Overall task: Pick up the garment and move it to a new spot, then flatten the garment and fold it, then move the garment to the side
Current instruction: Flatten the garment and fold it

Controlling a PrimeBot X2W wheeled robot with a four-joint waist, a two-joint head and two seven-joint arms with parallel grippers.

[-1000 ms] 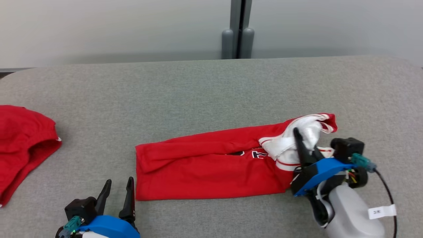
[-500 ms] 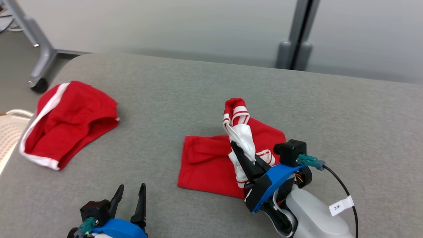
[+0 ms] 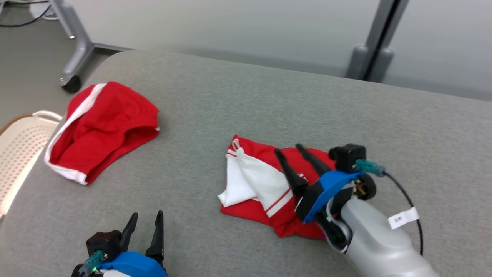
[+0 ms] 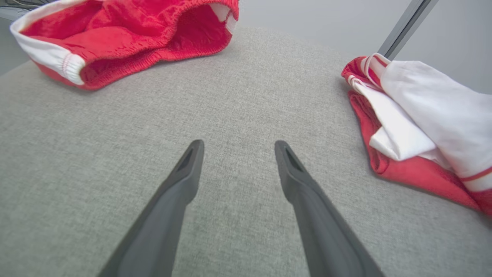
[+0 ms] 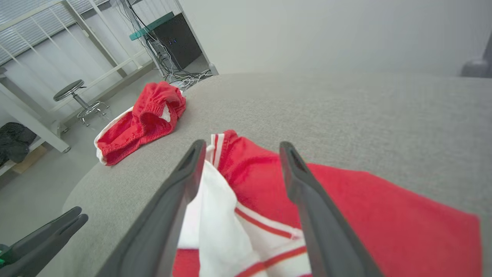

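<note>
Step, as judged: fold looked done or nearly so, and the move to the side was not yet made.

- Garment [image 3: 269, 184]: red w/ white part doubled over on top, a compact bundle lying mid-table, nearer the near edge and right of centre.
- R gripper [image 3: 288, 148]: fingers apart, nothing between them, poised over the garment's right half. Contact w/ cloth couldn't be told.
- L gripper [image 3: 146, 214]: spread wide, empty, over bare table [image 3: 230, 96] by the near edge, left of the bundle and well apart from it.

Next move prob. calls for a pinch through all layers at one edge, else the white flap slides off and the fold opens. Low carry or drag toward a table edge.

Count:
- 2 garments: task bundle + 2nd red piece [image 3: 107, 127] near the left edge.
- 2 grippers.
- 1 table.
- 1 white perforated basket [image 3: 19, 154] off the left edge.
</note>
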